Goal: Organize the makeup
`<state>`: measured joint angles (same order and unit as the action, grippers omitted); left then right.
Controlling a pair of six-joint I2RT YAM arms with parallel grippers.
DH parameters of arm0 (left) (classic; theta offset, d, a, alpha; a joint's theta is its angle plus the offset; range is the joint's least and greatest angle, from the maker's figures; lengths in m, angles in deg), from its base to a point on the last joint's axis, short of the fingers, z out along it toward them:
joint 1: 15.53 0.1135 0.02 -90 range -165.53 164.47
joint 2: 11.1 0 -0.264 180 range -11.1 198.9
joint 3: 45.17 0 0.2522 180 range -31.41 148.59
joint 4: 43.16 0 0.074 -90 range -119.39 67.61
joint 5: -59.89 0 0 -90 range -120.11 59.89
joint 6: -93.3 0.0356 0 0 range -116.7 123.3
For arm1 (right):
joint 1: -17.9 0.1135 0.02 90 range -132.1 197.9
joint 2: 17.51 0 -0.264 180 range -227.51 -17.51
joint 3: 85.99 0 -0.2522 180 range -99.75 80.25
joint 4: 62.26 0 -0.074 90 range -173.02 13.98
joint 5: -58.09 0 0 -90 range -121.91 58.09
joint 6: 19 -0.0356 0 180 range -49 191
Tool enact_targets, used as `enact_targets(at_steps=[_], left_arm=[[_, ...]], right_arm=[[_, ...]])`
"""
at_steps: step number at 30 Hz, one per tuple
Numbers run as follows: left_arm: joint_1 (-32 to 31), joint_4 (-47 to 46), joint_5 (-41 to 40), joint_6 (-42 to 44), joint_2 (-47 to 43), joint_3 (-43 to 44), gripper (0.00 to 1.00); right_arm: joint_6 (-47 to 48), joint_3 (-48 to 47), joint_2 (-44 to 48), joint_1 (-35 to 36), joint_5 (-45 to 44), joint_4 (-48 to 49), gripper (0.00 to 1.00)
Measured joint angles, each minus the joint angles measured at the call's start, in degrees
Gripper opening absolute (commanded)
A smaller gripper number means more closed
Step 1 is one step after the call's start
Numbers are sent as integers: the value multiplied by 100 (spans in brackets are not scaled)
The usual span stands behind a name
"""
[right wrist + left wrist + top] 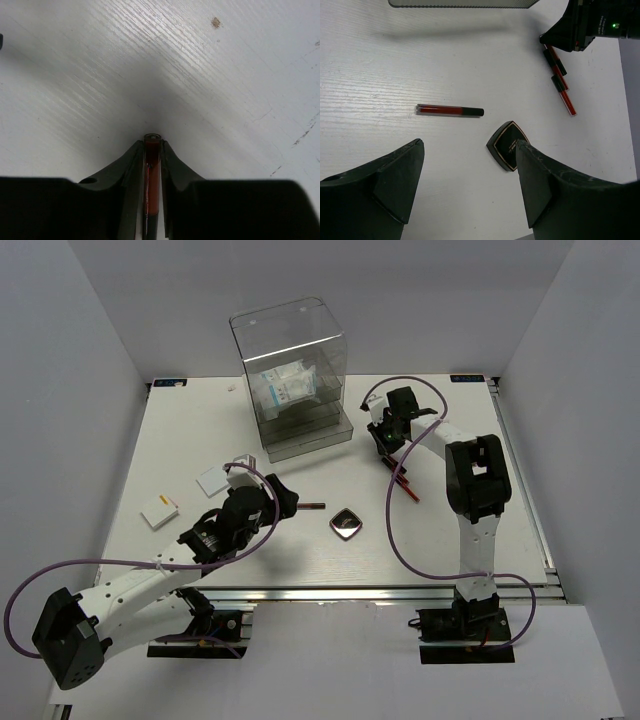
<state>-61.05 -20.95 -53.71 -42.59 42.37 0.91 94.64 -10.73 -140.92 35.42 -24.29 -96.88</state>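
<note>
Right gripper (152, 146) clamped on red stick (151, 172) | left gripper (469, 150) stood wide, empty | I judged the stick light, stiff, slippery; mid-barrel hold safest.

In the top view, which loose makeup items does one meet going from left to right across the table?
Yellow-edged packet, white packet, dark-red stick, dark compact, three more red sticks, one held by the right pincer.

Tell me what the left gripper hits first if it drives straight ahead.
Likely the dark compact, just ahead of one finger; the red stick lies farther on, between the open fingers. Depth unclear.
</note>
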Motion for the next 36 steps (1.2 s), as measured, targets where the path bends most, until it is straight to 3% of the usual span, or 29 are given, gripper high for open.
enact_targets(at_steps=[2, 8, 15, 25, 31, 36], left_arm=[[0, -20, -11, 2, 0, 0, 83], [0, -109, -66, 24, 2, 0, 84], [0, -195, -107, 9, 2, -17, 83], [0, -310, -221, -68, 39, -105, 84], [0, -396, -297, -136, 195, -164, 84], [0, -393, -299, -162, 334, -164, 84]], right_arm=[[31, 0, 0, 0, 4, 2, 20], [96, -81, -31, -11, 13, -13, 0], [339, -96, 166, -133, 407, -63, 0], [1178, 275, 2087, -116, 1742, -61, 0], [2234, 280, 2518, 879, 2109, 382, 0], [3130, 144, 2100, 1882, 2015, 636, 0]])
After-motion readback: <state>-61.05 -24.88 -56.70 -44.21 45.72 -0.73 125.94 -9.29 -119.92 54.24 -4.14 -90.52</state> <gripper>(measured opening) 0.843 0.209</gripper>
